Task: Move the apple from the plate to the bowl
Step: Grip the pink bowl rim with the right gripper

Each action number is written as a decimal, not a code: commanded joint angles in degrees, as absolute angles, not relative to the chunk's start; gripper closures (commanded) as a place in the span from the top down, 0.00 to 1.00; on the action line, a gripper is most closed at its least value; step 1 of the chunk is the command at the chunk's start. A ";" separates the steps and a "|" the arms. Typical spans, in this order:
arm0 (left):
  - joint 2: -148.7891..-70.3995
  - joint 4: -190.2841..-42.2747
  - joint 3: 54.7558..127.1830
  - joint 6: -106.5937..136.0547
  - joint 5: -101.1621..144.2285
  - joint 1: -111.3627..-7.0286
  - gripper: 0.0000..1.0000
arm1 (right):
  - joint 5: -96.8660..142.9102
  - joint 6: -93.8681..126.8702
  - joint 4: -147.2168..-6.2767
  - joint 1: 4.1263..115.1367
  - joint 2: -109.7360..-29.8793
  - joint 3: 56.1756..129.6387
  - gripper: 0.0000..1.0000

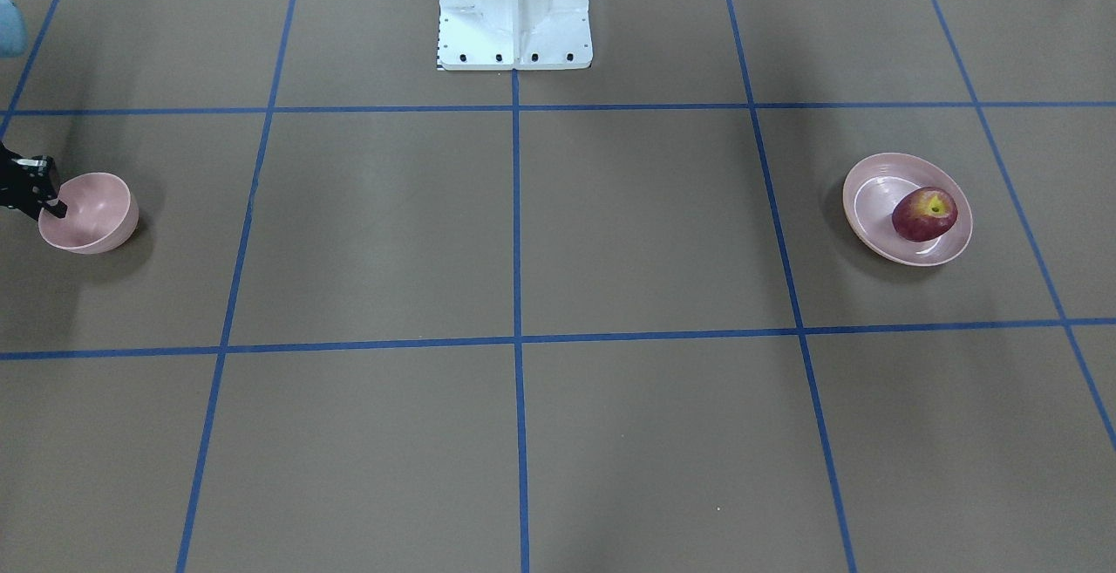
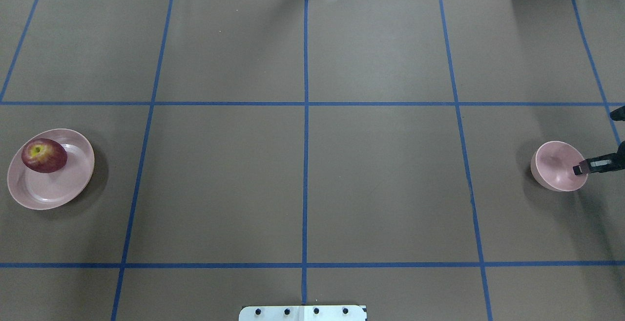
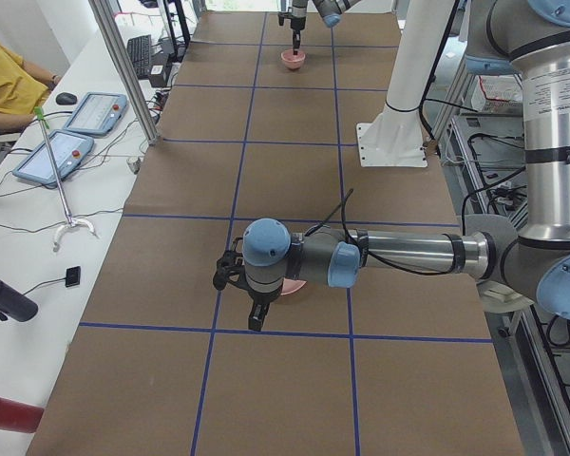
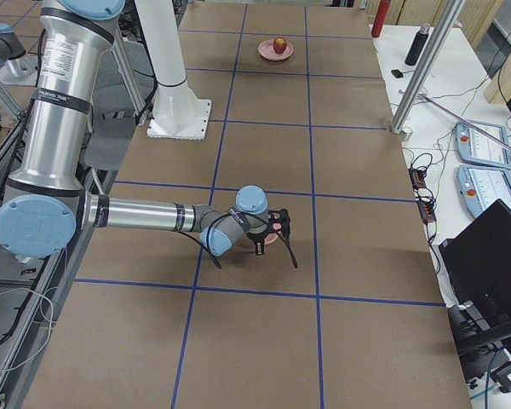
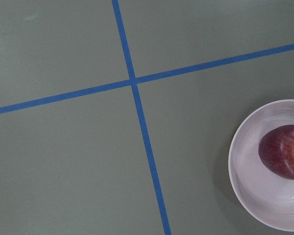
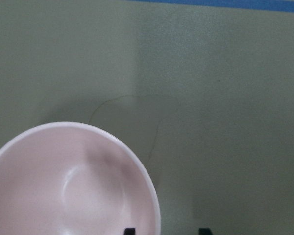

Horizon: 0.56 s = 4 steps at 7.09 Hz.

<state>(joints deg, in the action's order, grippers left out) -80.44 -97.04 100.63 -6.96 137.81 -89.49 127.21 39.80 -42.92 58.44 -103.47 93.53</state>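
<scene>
The dark red apple (image 1: 924, 214) lies in the shallow pink plate (image 1: 872, 224), toward one side; both also show in the overhead view, the apple (image 2: 44, 155) on the plate (image 2: 53, 189) at the far left. The deep pink bowl (image 2: 554, 164) stands empty at the far right. My right gripper (image 6: 166, 231) is closing and straddles the bowl's rim (image 6: 152, 196), with one finger (image 2: 581, 168) inside. My left gripper (image 3: 250, 302) hovers high over the plate and shows only in the exterior left view, so I cannot tell whether it is open or shut. The left wrist view has the apple (image 5: 284, 152) at its right edge.
The robot's white base (image 1: 514, 10) stands at the table's middle edge. Blue tape lines (image 2: 306, 164) divide the brown table into squares. Control pendants (image 3: 95, 112) and a metal post (image 3: 123, 66) are on the operators' side.
</scene>
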 commanded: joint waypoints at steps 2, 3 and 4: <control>-80.07 -97.56 100.55 -6.94 137.81 -89.47 0.98 | 130.33 41.64 -44.81 58.62 -99.95 94.39 0.00; -80.07 -97.47 100.55 -6.94 137.81 -89.47 0.98 | 130.69 46.10 -48.39 58.62 -96.36 96.57 0.00; -80.07 -97.47 100.46 -6.94 137.81 -89.47 0.98 | 130.78 51.88 -52.26 58.54 -91.63 98.51 0.00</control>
<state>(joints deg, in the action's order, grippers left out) -80.07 -97.49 100.52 -6.94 137.81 -89.47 130.37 45.78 -47.93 58.57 -96.74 96.22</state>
